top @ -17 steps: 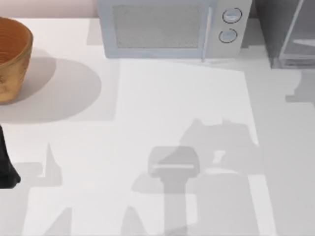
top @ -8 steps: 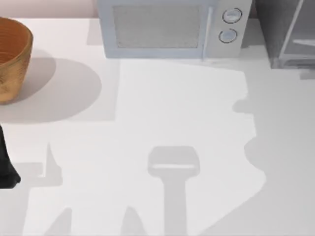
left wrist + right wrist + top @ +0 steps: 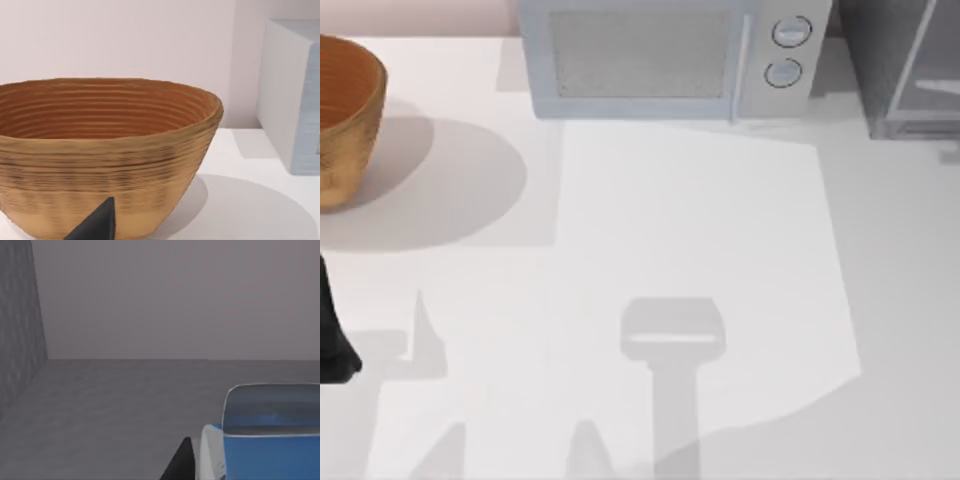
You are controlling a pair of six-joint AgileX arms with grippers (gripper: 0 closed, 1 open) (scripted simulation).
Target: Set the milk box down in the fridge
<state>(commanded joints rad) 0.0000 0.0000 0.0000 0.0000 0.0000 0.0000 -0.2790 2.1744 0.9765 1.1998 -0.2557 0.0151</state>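
Inside the fridge, the milk box, no lettering legible; right end effector grip state indiscernible.

1. One milk box – blue, seen close in the right wrist view against a grey interior.
2. One fridge – dark grey, at the surface's far right corner.
3. One microwave, light grey, with two round knobs.
4. One woven bowl at the far left; same one in the left wrist view.
5. One white surface under it all.
6. One dark arm part at the top view's left edge.
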